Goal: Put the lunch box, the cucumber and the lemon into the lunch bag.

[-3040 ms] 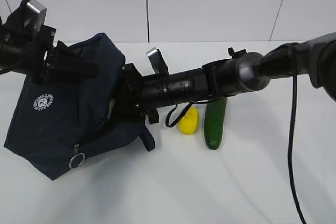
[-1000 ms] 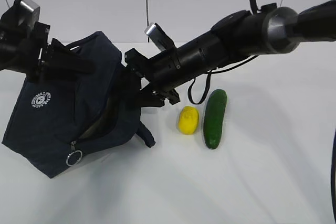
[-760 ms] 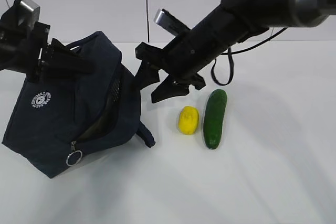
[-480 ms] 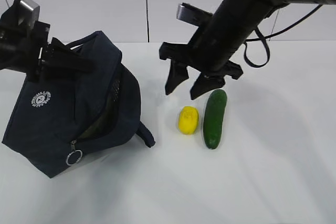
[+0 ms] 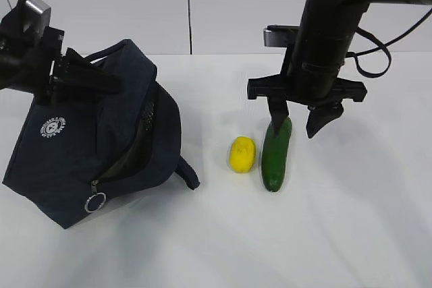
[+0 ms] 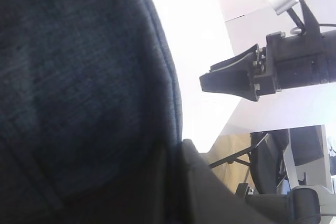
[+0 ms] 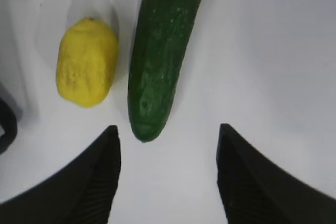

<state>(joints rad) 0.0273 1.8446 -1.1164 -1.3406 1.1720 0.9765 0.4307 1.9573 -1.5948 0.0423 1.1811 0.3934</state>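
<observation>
The right gripper (image 5: 300, 121) is seen hanging above the white table (image 5: 351, 220) with its jaws spread wide and nothing held between them. The cucumber (image 5: 276, 152) lies on the table below the jaws, its far end under the gap and against the left-hand finger in the exterior view; in the right wrist view its rounded end (image 7: 148, 124) is shown just ahead of the gap, nearer the left-hand finger, with bare table between the cucumber and the other finger. The lemon (image 5: 242, 154) is placed just beside the cucumber, outside the jaws on the bag's side, close to the cucumber but apart from it. One end of a padded handle (image 5: 187, 173) of the lunch bag (image 5: 81, 146) is draped on the table between the bag and the lemon.

The left gripper (image 5: 94, 80) is shown closed at the top of the lunch bag, where a handle loop rises; the fabric fills the left half of the left wrist view, and exactly what is pinched cannot be told. The bag is tilted, its zipper gaping on the side facing the right gripper, with the silver ring pull (image 5: 95, 203) hanging low. The lunch box cannot be made out in any view. A pale wall is seen behind the table.
</observation>
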